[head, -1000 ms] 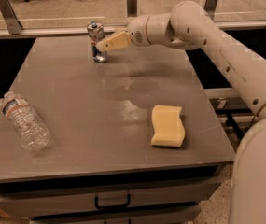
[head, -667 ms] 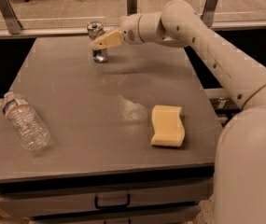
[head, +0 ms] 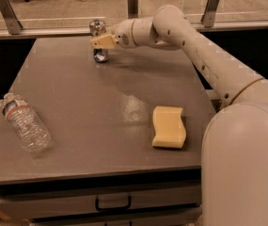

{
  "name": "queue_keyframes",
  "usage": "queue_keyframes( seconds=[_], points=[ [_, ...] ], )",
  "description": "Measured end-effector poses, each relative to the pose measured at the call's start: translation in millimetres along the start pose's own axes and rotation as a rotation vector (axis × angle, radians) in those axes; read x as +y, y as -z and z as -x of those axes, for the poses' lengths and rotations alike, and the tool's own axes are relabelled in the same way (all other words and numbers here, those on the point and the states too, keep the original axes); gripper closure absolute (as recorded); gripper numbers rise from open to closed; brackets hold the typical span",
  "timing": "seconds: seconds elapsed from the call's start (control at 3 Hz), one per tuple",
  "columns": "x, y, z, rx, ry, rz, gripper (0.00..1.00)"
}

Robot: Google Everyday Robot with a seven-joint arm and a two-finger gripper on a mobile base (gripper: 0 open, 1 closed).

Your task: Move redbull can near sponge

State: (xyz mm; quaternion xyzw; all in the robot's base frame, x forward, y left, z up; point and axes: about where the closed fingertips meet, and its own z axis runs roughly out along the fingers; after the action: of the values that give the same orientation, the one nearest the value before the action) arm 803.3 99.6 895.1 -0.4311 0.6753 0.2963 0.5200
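The redbull can (head: 97,28) stands upright near the far edge of the grey table (head: 77,93), left of centre. My gripper (head: 103,41) has reached in from the right and sits right at the can, covering its middle, so only the can's shiny top and its base show. The sponge (head: 169,126), a pale yellow block with wavy edges, lies flat at the front right of the table, well away from the can.
A clear plastic water bottle (head: 25,122) lies on its side at the front left of the table. A glass rail with metal posts (head: 132,1) runs behind the far edge. A drawer with a handle (head: 112,203) is under the front edge.
My gripper has moved left along the far edge and now overlaps the can. The can, the sponge and the bottle have stayed where they were.
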Motion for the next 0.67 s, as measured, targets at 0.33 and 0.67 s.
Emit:
queue_keyframes(
  seconds=[0.33,0.67],
  points=[
    [4.2,8.1,2.9,-0.008,0.001,-0.008,0.65],
    [4.7,47.9,13.3,-0.043,-0.006,-0.066,0.88]
  ],
)
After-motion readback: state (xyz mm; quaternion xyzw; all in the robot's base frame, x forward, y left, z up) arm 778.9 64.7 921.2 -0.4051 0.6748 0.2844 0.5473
